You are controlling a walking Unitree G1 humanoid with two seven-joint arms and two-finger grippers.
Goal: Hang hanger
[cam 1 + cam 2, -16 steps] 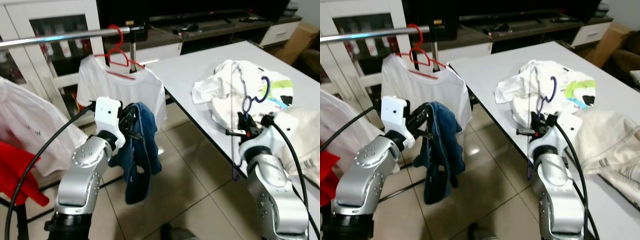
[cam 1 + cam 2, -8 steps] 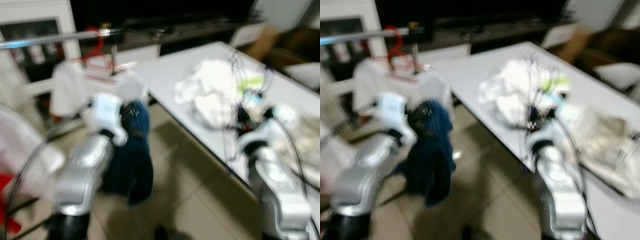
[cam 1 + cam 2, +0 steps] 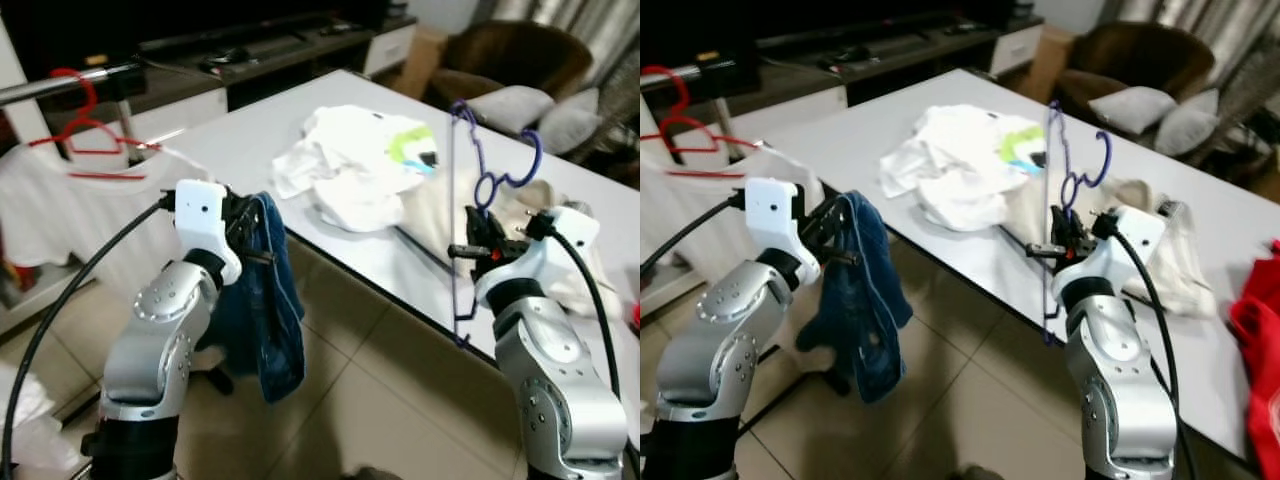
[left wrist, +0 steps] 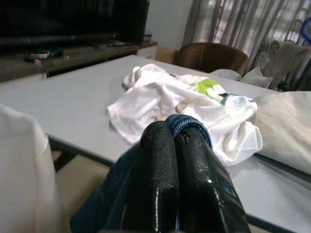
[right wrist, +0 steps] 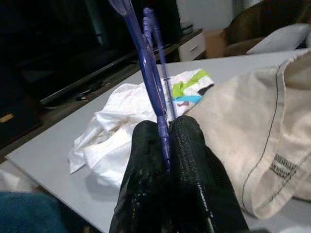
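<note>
Left eye view: my left gripper (image 3: 243, 222) is raised over the floor, a blue denim garment (image 3: 266, 300) draped from it. My right gripper (image 3: 478, 248) holds a purple hanger (image 3: 456, 210) upright beside the white table (image 3: 240, 140). A red hanger (image 3: 85, 135) carries a white shirt (image 3: 60, 205).

Left wrist view: my fingers (image 4: 158, 160) are pressed together on the denim.

Right wrist view: my fingers (image 5: 187, 145) pinch the purple hanger's thin bar, above a beige garment (image 5: 252, 126).
</note>
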